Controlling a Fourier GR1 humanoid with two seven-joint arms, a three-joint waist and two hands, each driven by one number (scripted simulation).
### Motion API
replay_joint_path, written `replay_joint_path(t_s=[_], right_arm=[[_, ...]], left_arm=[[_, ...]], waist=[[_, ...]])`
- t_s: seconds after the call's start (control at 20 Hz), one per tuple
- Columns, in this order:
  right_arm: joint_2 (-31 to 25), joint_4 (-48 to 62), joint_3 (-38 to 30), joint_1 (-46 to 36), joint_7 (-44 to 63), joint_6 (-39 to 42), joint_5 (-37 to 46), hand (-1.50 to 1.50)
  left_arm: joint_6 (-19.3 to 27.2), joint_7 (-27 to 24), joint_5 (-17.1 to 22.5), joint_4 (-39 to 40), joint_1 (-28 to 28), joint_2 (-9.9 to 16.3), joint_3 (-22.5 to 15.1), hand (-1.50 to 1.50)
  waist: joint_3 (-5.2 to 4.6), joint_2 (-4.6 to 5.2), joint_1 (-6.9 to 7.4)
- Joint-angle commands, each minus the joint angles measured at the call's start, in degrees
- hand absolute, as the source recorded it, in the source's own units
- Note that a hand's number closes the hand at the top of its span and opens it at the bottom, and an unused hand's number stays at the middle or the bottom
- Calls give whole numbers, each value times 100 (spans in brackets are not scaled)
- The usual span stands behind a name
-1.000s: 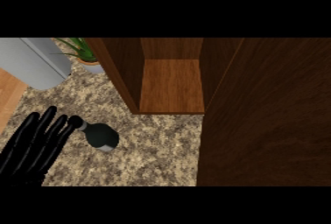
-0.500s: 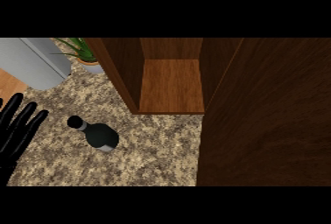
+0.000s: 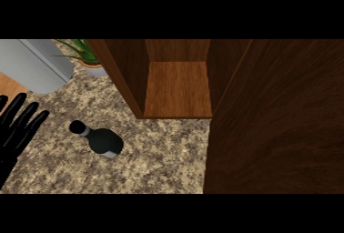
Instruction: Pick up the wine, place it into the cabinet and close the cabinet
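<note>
Wine (image 3: pixel 102 140): dark bottle standing on speckled counter (image 3: pixel 161 159).

Speckled granite table (image 3: pixel 148 168) fills the lower view, a dark wood door (image 3: pixel 282 127) stands open along the right, a potted plant (image 3: pixel 84 54) sits at the top left beside a grey rounded appliance (image 3: pixel 33 63), and a strip of wooden floor (image 3: pixel 10 88) shows at the left edge.

Left hand (image 3: pixel 17 129) shows at the view's left edge, fingers straight and spread.
</note>
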Motion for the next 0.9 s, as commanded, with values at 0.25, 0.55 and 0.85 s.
replay_joint_path(t_s=[0.25, 0.55, 0.85], right_arm=[[-133, -965, -250, -46, 740, 0, -492, -150], [92, -776, -73, -53, 517, 0, -332, -150], [130, -1091, -58, -114, 882, -137, -128, -150]], left_arm=[[-1086, -787, -336, 1443, 46, 49, 191, -150], [-1164, -1413, -1099, 2484, -368, -324, -107, -150], [-1253, -1960, -1425, 2944, -431, -232, 188, -150]], waist=[[-4, 3, -4], [-2, 12, -32], [-2, 3, -16]])
